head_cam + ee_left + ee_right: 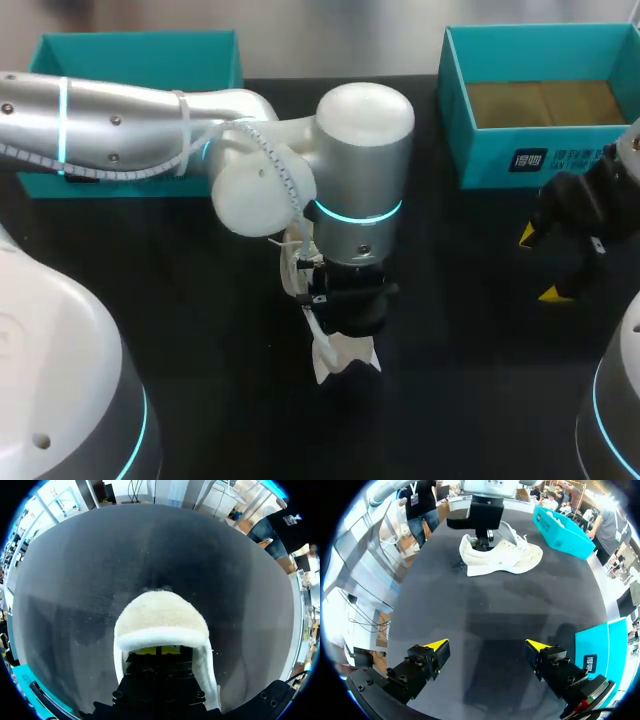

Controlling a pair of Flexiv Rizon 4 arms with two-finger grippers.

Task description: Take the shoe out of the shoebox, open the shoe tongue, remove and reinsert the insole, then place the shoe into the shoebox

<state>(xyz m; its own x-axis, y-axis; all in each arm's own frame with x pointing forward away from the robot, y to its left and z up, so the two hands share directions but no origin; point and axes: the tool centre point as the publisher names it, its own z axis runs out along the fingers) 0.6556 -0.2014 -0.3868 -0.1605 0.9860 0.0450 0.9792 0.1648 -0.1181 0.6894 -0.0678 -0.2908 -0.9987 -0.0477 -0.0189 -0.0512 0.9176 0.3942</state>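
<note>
Left gripper [158, 650] sits inside the shoe [505, 557] at its heel; grip cannot be told. Right gripper [487, 645] gapes empty, the shoe lying crosswise at its twelve o'clock.

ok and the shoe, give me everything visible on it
The shoe is a low cream-white sneaker with a white sole and white laces. Its upper looks like suede or fuzzy fabric. It stands on its sole on the black table, outside the teal shoebox. The left gripper is at its heel end, against the collar; whether it grips is unclear. In the head view that arm hides most of it.
</note>
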